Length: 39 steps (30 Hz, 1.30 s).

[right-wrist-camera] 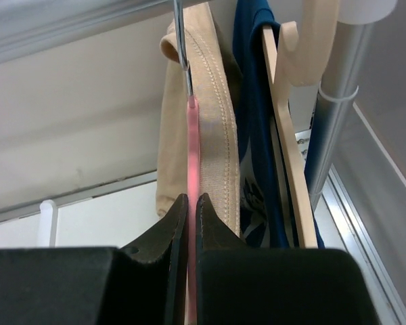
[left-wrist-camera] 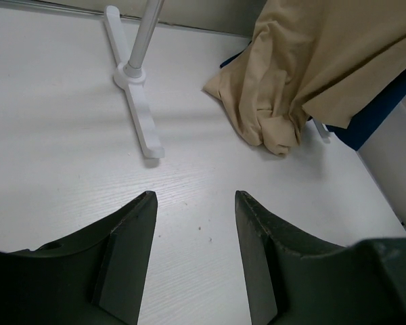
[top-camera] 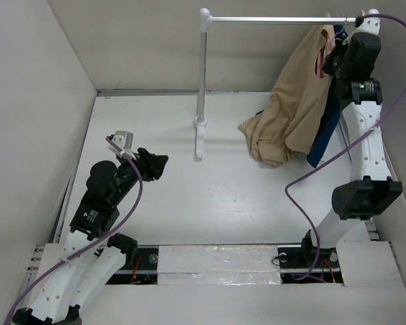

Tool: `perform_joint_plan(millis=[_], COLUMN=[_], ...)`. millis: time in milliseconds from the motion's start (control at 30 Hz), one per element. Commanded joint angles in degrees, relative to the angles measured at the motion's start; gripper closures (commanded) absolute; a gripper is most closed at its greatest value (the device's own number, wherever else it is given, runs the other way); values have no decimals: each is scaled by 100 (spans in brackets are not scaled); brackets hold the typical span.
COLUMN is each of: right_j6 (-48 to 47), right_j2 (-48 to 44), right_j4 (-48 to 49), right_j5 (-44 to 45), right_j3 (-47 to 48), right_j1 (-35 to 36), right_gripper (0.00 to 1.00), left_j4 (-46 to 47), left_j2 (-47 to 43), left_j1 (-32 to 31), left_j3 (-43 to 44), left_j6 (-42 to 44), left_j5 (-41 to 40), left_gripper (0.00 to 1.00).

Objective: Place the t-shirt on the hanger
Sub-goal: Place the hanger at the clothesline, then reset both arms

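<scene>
The tan t-shirt point(top-camera: 294, 112) hangs from the rail at the back right, its lower part heaped on the table; it also shows in the left wrist view point(left-wrist-camera: 311, 68) and, by its collar, in the right wrist view point(right-wrist-camera: 216, 115). The thin pink hanger point(right-wrist-camera: 192, 149) runs inside the collar, its metal hook point(right-wrist-camera: 181, 40) going up to the rail. My right gripper point(right-wrist-camera: 191, 200) is shut on the pink hanger just below the rail point(top-camera: 335, 57). My left gripper point(left-wrist-camera: 195, 196) is open and empty high over the table, at the left point(top-camera: 155, 166).
A dark blue t-shirt point(right-wrist-camera: 254, 122) on a wooden hanger point(right-wrist-camera: 287, 135) hangs right beside the tan one. The white rack has a rail point(top-camera: 277, 20), a post at its left end and a foot point(left-wrist-camera: 139, 115). Walls enclose the table.
</scene>
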Motion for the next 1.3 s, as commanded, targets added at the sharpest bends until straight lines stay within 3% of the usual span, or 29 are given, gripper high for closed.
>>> perform_joint_plan(millis=[0,33,100,167,233,367,500,700,833,967,1267], right_j6=[234,269,331,384,437,498,595,1121,1263,1228,1131], right_j2=[-590,-783,-933,-1170,-1346,-2040,-3329,-4931,-5819,-6644,-7157], right_j4=[817,878,967,984,1002,1361,1836,2609,2453,1777,1380], right_j5=[150,159,133,89,36,36,-104,-2281,-3082,-3224,-3163], right_j3=[-498,-596,-850,-965,-1132,-1641,-2476,-4248,-4973,-5202,-5650], right_j1=[-40,-40,-40,-40,-40,82,407,1101,1409,1489,1489], right_gripper=[94,79,59,25,0,0,0,0,0,0,0], left_j4=[198,198,189,171,163,162,162,382,567,584,751], left_j2=[-17,-8,-17,-17,-17,-17,-26,-341,-553,-606,-299], left_j1=[-29,-29,-29,-29,-29,-29,-29,-29,-29,-29,-29], left_j3=[-36,-36,-27,-36,-27,-18,0,-18,280,728,738], left_j6=[78,69,78,60,52,52,17,-115,-203,-142,-388], left_j5=[58,58,49,6,23,49,32,-21,-82,-144,5], left_gripper=[54,54,54,54,54,54,53,52,48,44,45])
